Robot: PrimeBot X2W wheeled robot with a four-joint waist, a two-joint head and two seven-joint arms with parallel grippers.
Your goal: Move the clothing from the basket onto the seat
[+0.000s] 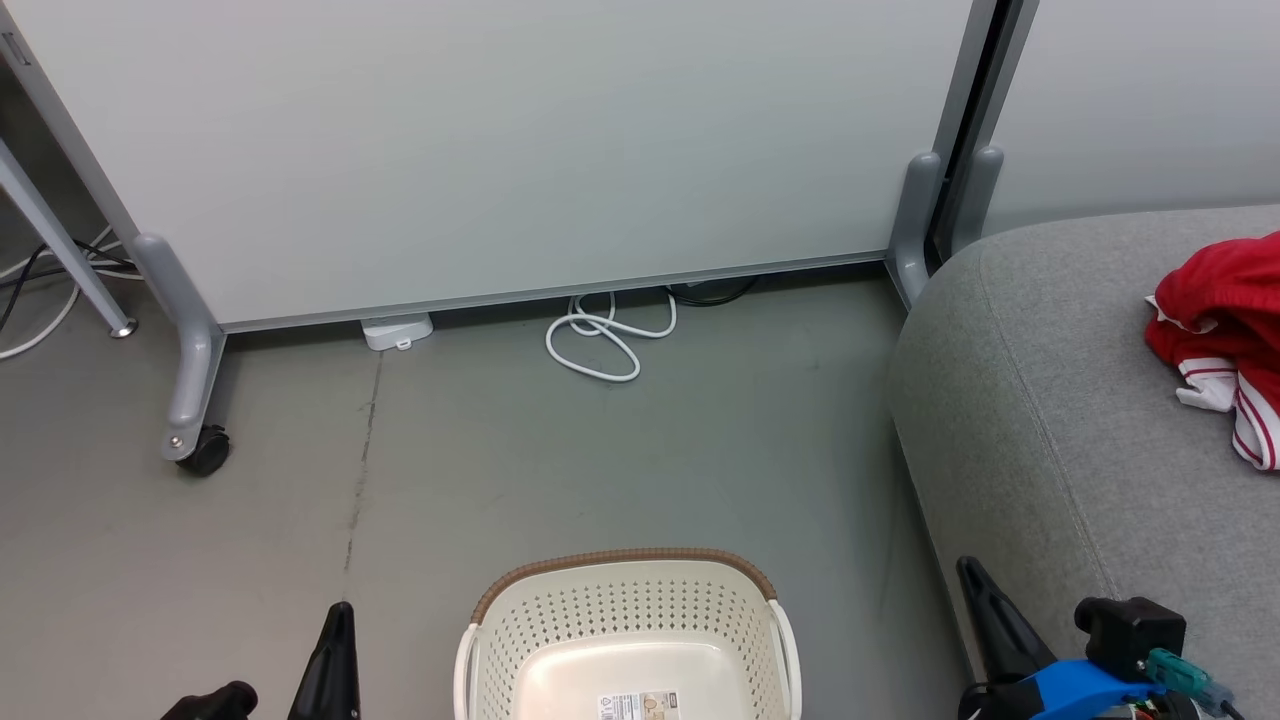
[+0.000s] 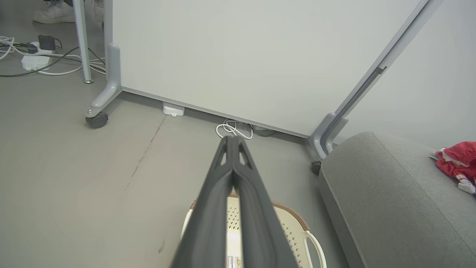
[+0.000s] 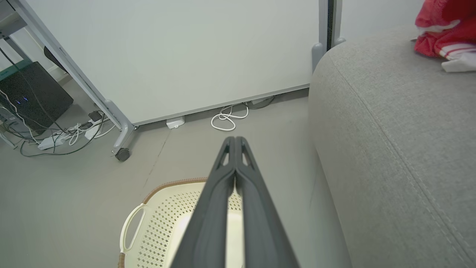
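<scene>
The clothing point(image 1: 1222, 330) lies in a crumpled red heap with white trim and striped edging on the seat point(image 1: 1050, 430), at the right edge of the head view. The seat is a large grey sofa of coarse woven fabric, with rounded corners and a stitched seam along its top. At the bottom centre stands the basket point(image 1: 625, 610), a rounded rectangle of cream plastic pierced with rows of small holes. It has a brown woven-look rim, and a label sticker shows on its smooth bottom. It sits on the smooth grey floor point(image 1: 600, 460), just beside the seat's front.

The left jaws are pressed together, their long dark matte fingers point(image 2: 217, 193) tapering to a point above the basket in the left wrist view. The right jaws are likewise together, their fingers point(image 3: 219, 193) rising over the basket's perforated wall. Both sets hold nothing.

Across the top runs a pale flat partition panel point(image 1: 500, 150) in a grey metal frame, with a looped white cable point(image 1: 600, 345) below it.
</scene>
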